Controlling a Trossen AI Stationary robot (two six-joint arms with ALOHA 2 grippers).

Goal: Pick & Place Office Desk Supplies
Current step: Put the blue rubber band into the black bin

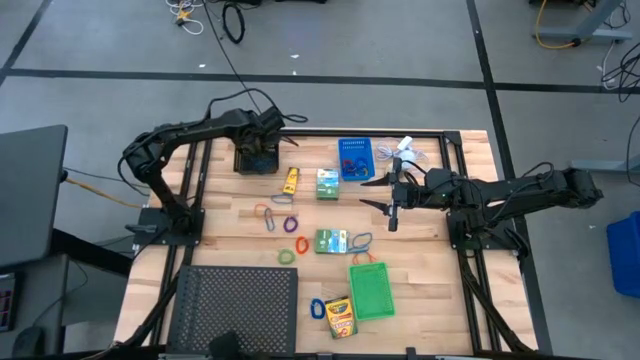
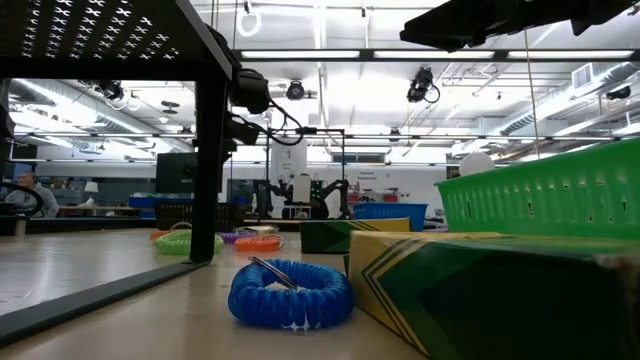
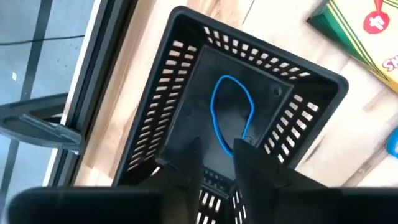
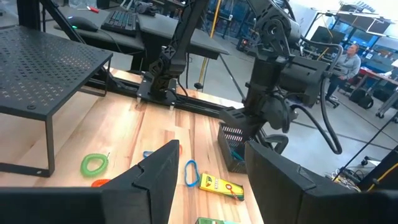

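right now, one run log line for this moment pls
left gripper: over black bin, fingers apart | blue band: in bin | right gripper: open, mid-table

The setting was a robotics lab. Beyond the wooden table point(image 1: 420, 240) stood workbenches point(image 4: 143, 28), further robot arms point(image 2: 330, 195), ceiling strip lights point(image 2: 320, 55) and floor cables point(image 1: 232, 20).

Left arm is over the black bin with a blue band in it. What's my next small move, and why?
Probably lift the left gripper straight up out of the black bin. The blue rubber band lies flat on the bin floor and the jaws stand slightly parted just above it, so it looks released. The right gripper waits open, mid-table.
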